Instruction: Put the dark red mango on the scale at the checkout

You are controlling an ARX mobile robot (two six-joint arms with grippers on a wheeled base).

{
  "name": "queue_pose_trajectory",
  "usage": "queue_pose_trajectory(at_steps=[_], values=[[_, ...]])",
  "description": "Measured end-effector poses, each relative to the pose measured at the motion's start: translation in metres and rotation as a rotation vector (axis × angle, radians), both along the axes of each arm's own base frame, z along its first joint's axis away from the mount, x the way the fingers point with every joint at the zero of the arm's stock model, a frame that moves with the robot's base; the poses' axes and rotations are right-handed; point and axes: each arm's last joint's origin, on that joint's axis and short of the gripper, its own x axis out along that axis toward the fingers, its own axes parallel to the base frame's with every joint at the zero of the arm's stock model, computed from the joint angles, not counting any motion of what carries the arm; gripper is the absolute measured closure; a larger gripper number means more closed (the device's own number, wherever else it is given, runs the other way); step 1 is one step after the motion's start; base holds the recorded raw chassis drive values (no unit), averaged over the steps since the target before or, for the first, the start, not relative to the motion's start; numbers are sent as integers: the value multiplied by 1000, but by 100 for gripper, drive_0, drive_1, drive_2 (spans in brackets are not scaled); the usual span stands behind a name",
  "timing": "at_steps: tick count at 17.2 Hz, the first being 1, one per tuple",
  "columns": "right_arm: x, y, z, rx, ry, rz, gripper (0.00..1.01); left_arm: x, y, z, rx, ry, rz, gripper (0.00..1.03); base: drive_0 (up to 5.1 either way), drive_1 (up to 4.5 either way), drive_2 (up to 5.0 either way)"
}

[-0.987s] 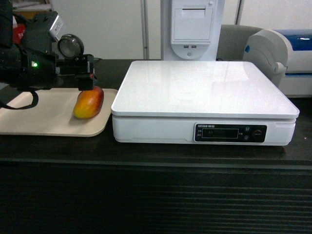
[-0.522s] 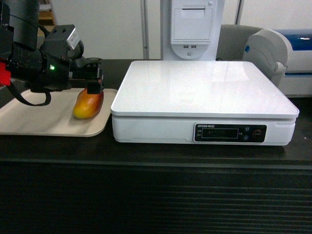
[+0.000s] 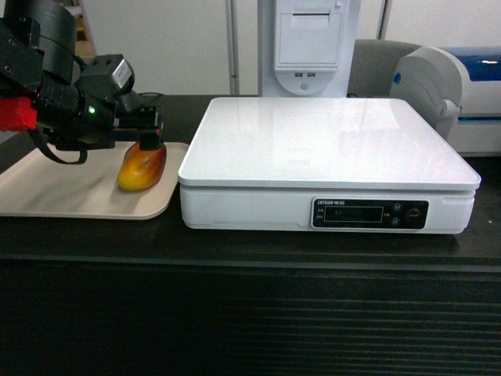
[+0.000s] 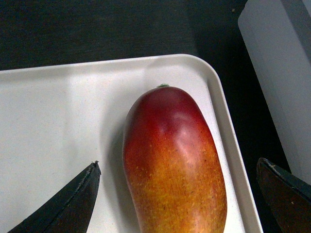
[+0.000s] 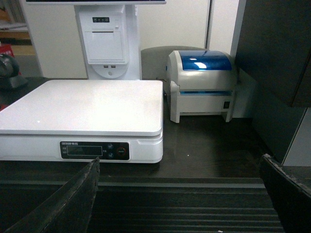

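Head view: at left of frame the left gripper [image 3: 149, 139] has dropped lower, directly over the far end of the dark red mango [image 3: 142, 167], which lies unmoved on the beige tray [image 3: 70, 196]. The scale [image 3: 329, 153], at centre on the worktop [image 3: 235, 247], is unloaded.

Left wrist view: the mango fills the lower centre, red end uppermost near the tray's corner. The jaws are spread, one fingertip [image 4: 73, 199] at lower left, the other at lower right outside the tray rim, neither touching the fruit. The approach appears finished; closing and lifting remain.

Right wrist view: the right gripper [image 5: 180, 204] hangs with jaws spread, facing the scale and a label printer [image 5: 201, 85], idle.
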Motion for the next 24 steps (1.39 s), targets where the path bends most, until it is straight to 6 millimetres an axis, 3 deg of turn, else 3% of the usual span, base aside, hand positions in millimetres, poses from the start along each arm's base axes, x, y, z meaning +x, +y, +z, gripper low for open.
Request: queue_pose_trajectory(at_steps=[10,13,14,22,24], values=[[0,0,0,0,0,0,3,15,-4,-25,38,67,-13,5,0,0,0],[0,0,0,0,0,0,3,17,-4,-27,54,71,-24,33,0,0,0],[0,0,0,0,0,0,3,18,-4,-26,55,69,-23,38,0,0,0],[0,0,0,0,0,0,3,16,1,-22,72,47,-22,41,0,0,0],[0,0,0,0,0,0,3,5,4,-7,72,7,-14,41,0,0,0]])
